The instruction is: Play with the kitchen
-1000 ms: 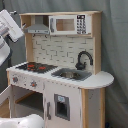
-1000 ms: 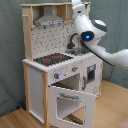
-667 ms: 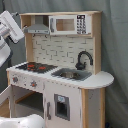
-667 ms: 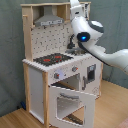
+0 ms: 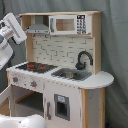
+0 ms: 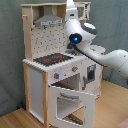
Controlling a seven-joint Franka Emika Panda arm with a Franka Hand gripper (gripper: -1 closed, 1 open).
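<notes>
In the first exterior view you see the kitchen [image 5: 60, 70] filling the middle, its sink [image 5: 71, 75] and faucet [image 5: 83, 60] clear, the arm [image 5: 11, 35] at the left edge. In the second exterior view the oven door [image 6: 70, 102] hangs open, and the arm hides the sink. The gripper is wide open.

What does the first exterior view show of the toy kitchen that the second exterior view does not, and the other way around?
Only the first exterior view shows the grey sink, the black faucet and the microwave panel plainly; in the second exterior view the robot arm covers that side. Only the second exterior view shows the oven door hanging open toward the front. Both exterior views show the kitchen itself, its black-red hob and the hood.
</notes>
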